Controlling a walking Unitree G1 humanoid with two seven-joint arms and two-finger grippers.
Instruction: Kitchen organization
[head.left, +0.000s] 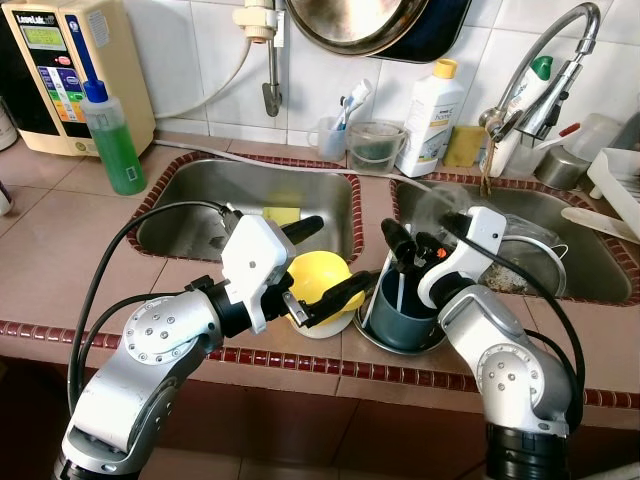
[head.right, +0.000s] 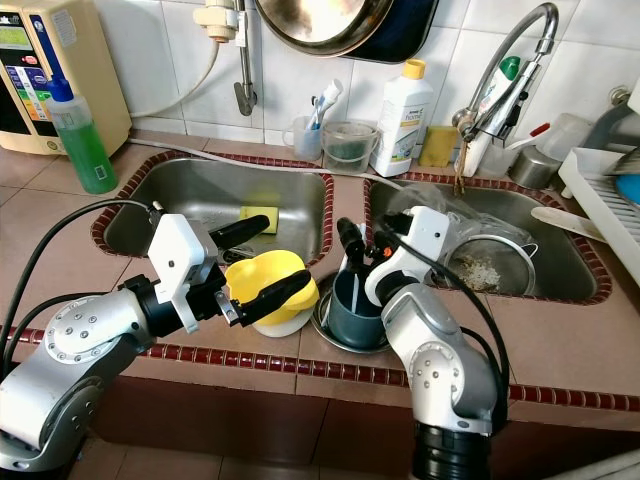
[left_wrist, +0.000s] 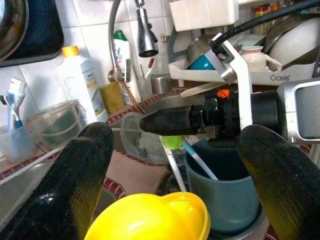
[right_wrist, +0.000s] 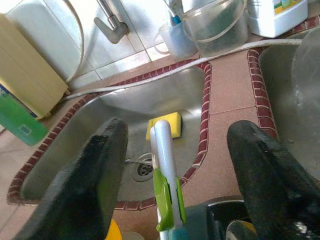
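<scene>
While we lean over the tiled tabletop (head.left: 60, 250) between two steel sinks, our left gripper (head.left: 318, 262) sits with its fingers spread wide on either side of a yellow cup (head.left: 318, 280); one finger runs above it, the other along its front, and we cannot tell whether either pad presses on it. That yellow cup rests on a white one on the tabletop in front of the left basin, just beside a dark teal cup (head.left: 402, 312) that stands in a shallow metal bowl (head.left: 372, 338).

Our right gripper (head.left: 412, 248) hovers over the teal cup's mouth, fingers parted and holding nothing. Through the right wrist camera a white and green handle (right_wrist: 166, 175) rises out of the cup, between the two fingers (right_wrist: 80, 185) and touching neither.

In the left sink (head.left: 200, 200) lies a yellow sponge (head.left: 282, 215). The right sink (head.left: 590, 250) holds a metal strainer (head.right: 490, 262) with scraps in it and some clear plastic. Behind, along the wall, stand a green soap bottle (head.left: 112, 140), a beige water unit (head.left: 70, 70), a cup with toothbrushes (head.left: 332, 130), a clear plastic container (head.left: 376, 145), a white bottle with a yellow cap (head.left: 430, 118) and the tap (head.left: 545, 70). A white dish rack (head.left: 618, 185) crowds the far right edge, and a pan (head.left: 350, 22) hangs overhead.
</scene>
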